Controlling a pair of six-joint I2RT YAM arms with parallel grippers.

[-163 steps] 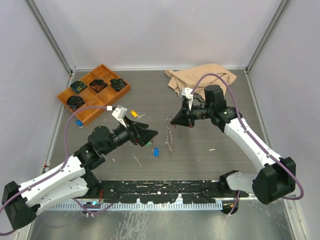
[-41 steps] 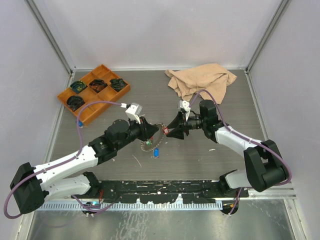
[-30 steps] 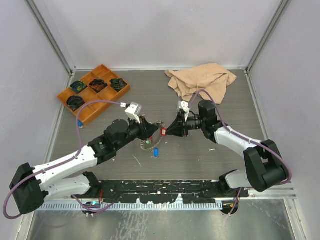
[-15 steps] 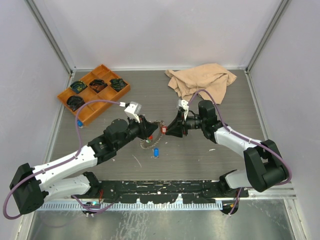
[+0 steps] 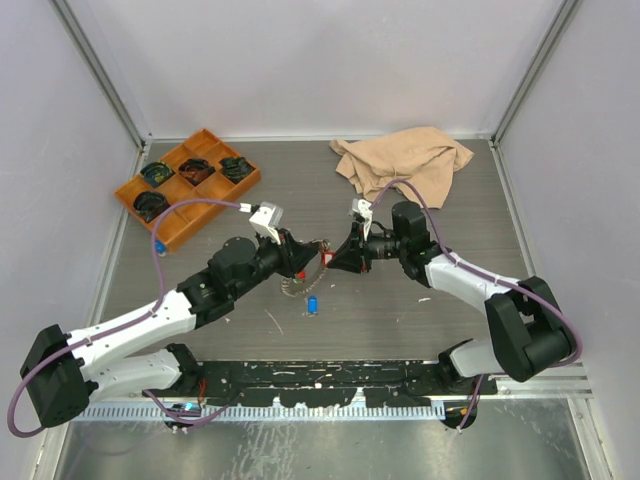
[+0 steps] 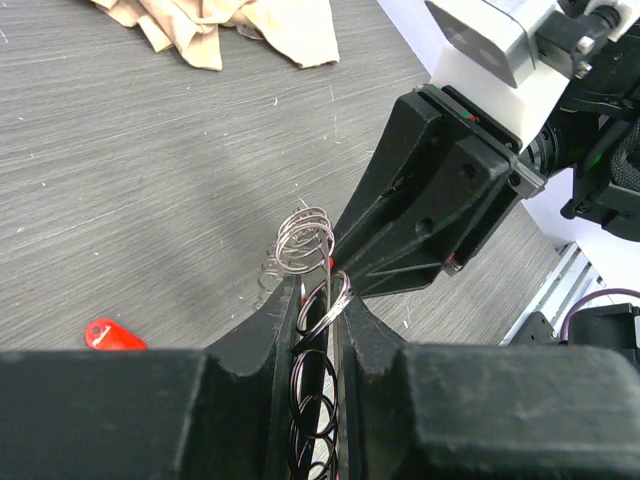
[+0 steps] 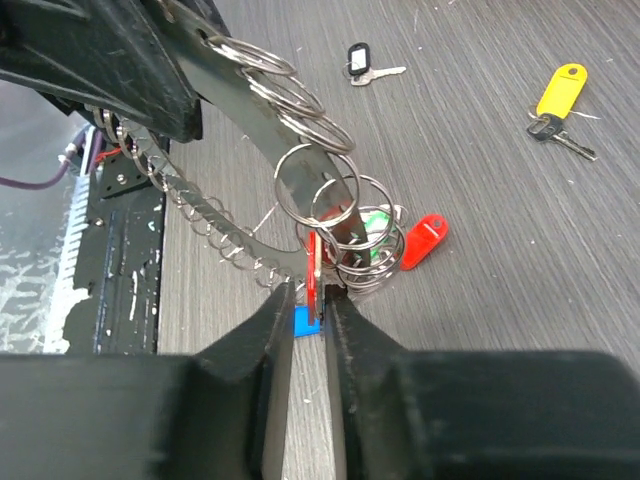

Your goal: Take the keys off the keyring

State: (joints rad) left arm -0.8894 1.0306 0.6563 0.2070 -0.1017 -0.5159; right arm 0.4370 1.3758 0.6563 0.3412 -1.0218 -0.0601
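1. Silvery metal keyring: a flat band bent into a big hoop and lined with loads of little split rings, so the rim looks spiky. It's held up mid-table between the two arms, over the grey table.
2. Left gripper is clamped hard on the hoop's band, with rings bunched just past its fingertips.
3. Right gripper is closing on a red-tagged key, right at that cluster of rings.
4. Green tag peeks out behind the cluster; can't tell if it's on a ring.
5. Lying on the table: blue tag, another red tag, black key, yellow key.
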